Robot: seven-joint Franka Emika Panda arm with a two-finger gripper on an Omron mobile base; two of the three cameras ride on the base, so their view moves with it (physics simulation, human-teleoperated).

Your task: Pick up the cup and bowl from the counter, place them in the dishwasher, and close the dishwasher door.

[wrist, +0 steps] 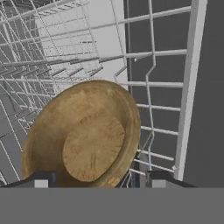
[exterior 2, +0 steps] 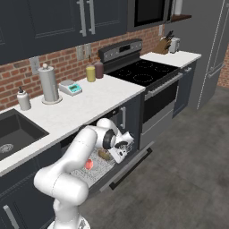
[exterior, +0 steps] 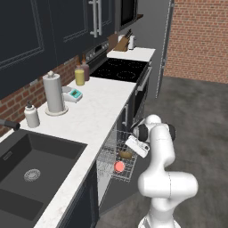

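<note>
Bowl (wrist: 83, 142), shallow brown wood, is lying in wire rack (wrist: 153, 78) at 12 o'clock of spread gripper (wrist: 98, 178); next, closing the door.

Home kitchen — sink (exterior: 31, 165), stove (exterior 2: 143, 74), dishwasher (exterior: 116, 161) w/ rack, brick backsplash (exterior 2: 67, 65).

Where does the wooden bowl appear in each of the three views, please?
Left base view: the bowl lies in the wire rack, below centre, by the gripper.
Right base view: lower centre, in the rack, left of the gripper.
Hand view: large, lower left, between the fingertips.
Shared landmark: the red cup nearby.
</note>
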